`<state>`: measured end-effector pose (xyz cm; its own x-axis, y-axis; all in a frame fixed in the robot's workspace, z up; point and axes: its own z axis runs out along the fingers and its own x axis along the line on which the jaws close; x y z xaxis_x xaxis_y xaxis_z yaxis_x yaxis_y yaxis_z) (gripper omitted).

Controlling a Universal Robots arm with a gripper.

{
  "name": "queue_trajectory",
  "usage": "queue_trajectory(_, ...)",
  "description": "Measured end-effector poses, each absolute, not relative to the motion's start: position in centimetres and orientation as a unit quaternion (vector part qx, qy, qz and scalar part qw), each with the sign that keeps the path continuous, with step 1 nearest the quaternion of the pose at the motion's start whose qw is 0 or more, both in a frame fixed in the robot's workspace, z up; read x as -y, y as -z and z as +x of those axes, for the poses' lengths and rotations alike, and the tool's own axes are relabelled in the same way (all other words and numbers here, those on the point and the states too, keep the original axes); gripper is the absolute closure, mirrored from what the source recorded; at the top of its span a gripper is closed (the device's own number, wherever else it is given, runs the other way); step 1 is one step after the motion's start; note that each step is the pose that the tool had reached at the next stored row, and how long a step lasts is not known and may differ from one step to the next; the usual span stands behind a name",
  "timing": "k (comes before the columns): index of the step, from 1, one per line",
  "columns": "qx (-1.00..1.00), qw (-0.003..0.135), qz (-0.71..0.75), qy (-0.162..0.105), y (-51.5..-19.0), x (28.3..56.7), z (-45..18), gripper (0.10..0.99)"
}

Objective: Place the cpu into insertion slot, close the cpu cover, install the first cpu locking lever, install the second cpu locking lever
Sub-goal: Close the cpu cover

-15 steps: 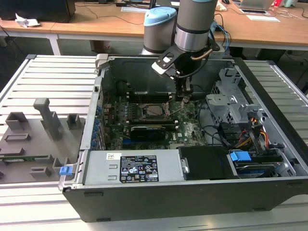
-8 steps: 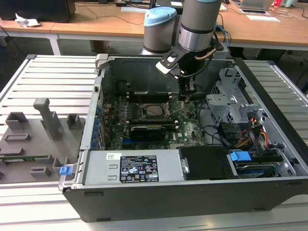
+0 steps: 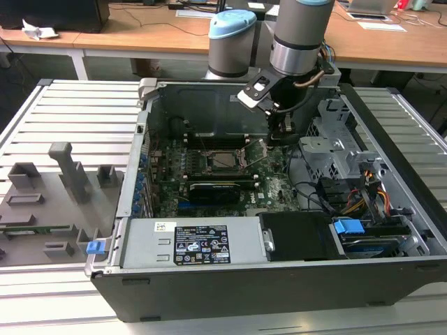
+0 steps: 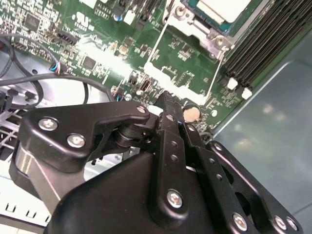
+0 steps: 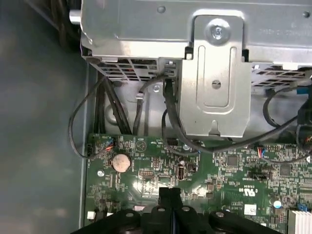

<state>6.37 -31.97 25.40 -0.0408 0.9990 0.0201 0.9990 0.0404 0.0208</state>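
I am hovering the black gripper (image 4: pixel 167 100), pressed together and empty, beside the free end of the open cpu cover, likely for pushing; the silvery square cpu (image 4: pixel 222 7) is lying seated.

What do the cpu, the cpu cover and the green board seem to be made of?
The cpu: probably a metal top, pale silvery-grey with a dull sheen. The cpu cover: bare sheet metal by its look, bright silver, glinting at the edges. The green board: likely a resin laminate under glossy green lacquer, going by its fine traces and soldered parts.
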Motion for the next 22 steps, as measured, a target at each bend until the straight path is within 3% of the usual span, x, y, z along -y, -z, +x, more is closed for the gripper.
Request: queue_trajectory(22, 0.723, 0.000, -0.690, 0.015, -24.7, 31.8, 4.3, 0.980)
